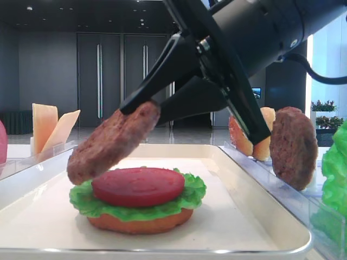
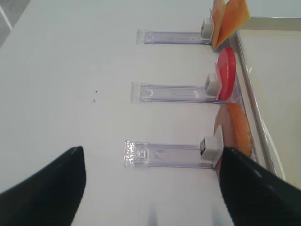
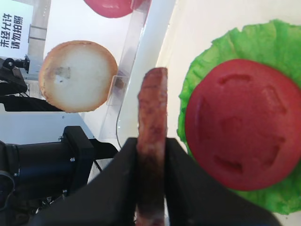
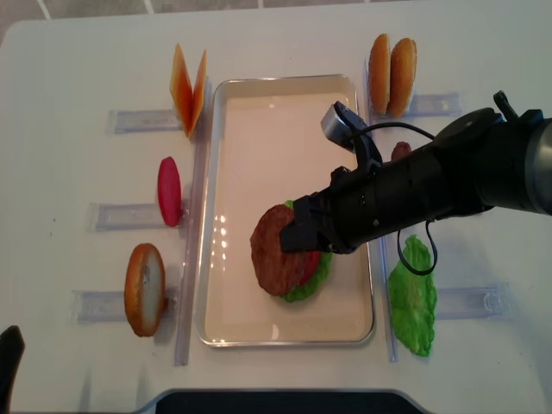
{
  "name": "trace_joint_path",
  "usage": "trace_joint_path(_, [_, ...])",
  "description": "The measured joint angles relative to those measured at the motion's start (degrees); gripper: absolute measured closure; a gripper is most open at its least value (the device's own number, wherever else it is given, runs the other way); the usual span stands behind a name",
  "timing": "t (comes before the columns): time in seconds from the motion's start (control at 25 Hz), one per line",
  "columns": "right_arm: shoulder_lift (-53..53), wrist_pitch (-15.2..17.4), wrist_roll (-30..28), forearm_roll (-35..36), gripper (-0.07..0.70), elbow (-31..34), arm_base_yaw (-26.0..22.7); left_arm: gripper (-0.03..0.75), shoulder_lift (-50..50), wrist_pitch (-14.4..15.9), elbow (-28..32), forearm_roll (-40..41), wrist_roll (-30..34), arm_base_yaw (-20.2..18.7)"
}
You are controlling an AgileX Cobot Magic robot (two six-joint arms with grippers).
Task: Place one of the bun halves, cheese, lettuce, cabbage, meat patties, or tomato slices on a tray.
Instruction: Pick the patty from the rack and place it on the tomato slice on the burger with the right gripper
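While gripped, meat patty (image 1: 112, 142) tilts above tomato slice (image 1: 138, 186).

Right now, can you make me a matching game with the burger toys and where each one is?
Things:
1. meat patty
2. tomato slice
3. lettuce
4. bun half

Places:
A. flat on the tray, at the bottom of the stack
B. held tilted in the right gripper, above the stack
C. on top of the lettuce
D. between bun half and tomato slice

Pairs: 1-B, 2-C, 3-D, 4-A
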Motion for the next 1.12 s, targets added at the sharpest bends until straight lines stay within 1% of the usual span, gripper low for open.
trace_joint_path(0.24, [1.7,-0.1,-2.6,0.7,0.489,0.0,-0.6,0.024,0.0,0.0,0.0,0.0,0.0,0.0])
trace_joint_path(0.68, [2.5,-0.3,-4.3,1.0,0.489,0.0,-1.7,0.024,0.0,0.0,0.0,0.0,0.0,0.0])
trace_joint_path(0.88, [2.6,-1.6,-4.5,0.0,0.489,0.0,-1.7,0.024,0.0,0.0,0.0,0.0,0.0,0.0])
trace_joint_path(0.92, [2.6,-2.0,-4.5,-0.3,0.471,0.0,-1.7,0.024,0.0,0.0,0.0,0.0,0.0,0.0])
trace_joint_path(0.96, [2.6,-2.9,-4.5,-0.5,0.433,0.0,-1.7,0.024,0.0,0.0,0.0,0.0,0.0,0.0])
trace_joint_path(1.04, [2.6,-4.1,-4.5,-1.0,0.341,0.0,-1.7,0.024,0.0,0.0,0.0,0.0,0.0,0.0])
trace_joint_path(1.08, [2.3,-4.4,-4.5,-1.5,0.275,0.0,-1.7,0.024,0.0,0.0,0.0,0.0,0.0,0.0])
trace_joint_path(1.12, [2.0,-4.8,-4.5,-2.0,0.232,0.0,-1.7,0.024,0.0,0.0,0.0,0.0,0.0,0.0])
